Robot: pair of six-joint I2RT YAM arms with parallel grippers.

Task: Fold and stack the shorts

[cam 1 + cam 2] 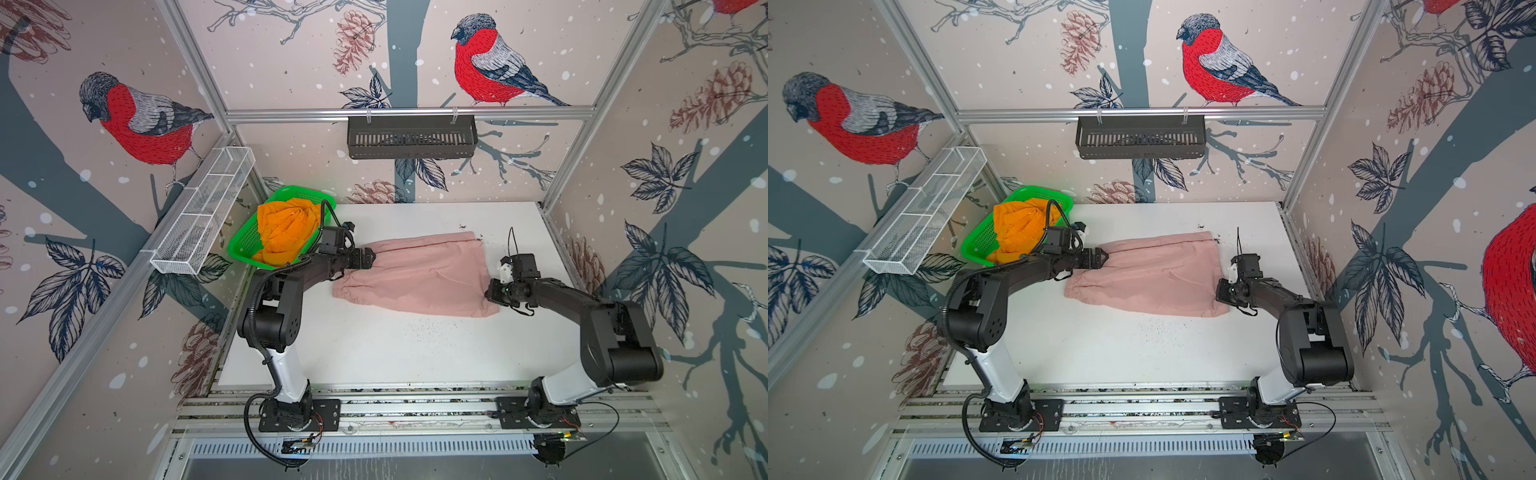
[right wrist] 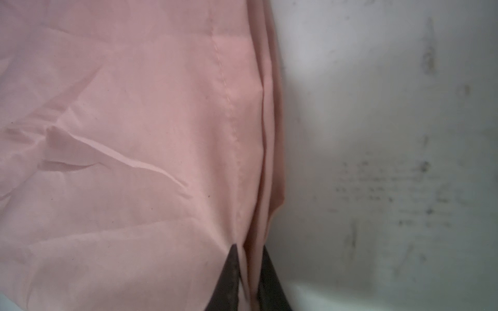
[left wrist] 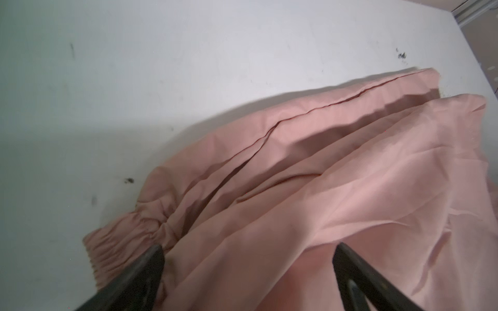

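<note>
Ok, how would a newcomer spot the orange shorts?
Look to the far left corner of the white table, where a green basket sits. The orange shorts lie crumpled inside it. The only other garment, the pink shorts, lies spread flat mid-table.

pink shorts [image 1: 419, 274] plain | orange shorts [image 1: 282, 232] plain | basket [image 1: 245, 243] green mesh | table [image 1: 395, 353] white

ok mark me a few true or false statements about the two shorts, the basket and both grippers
1. The pink shorts lie spread on the white table. True.
2. The orange shorts lie flat on the table. False: they sit bunched in the green basket.
3. The right gripper is shut on the pink shorts' edge. True.
4. The left gripper is clamped shut. False: it is wide open over the pink shorts.
</note>
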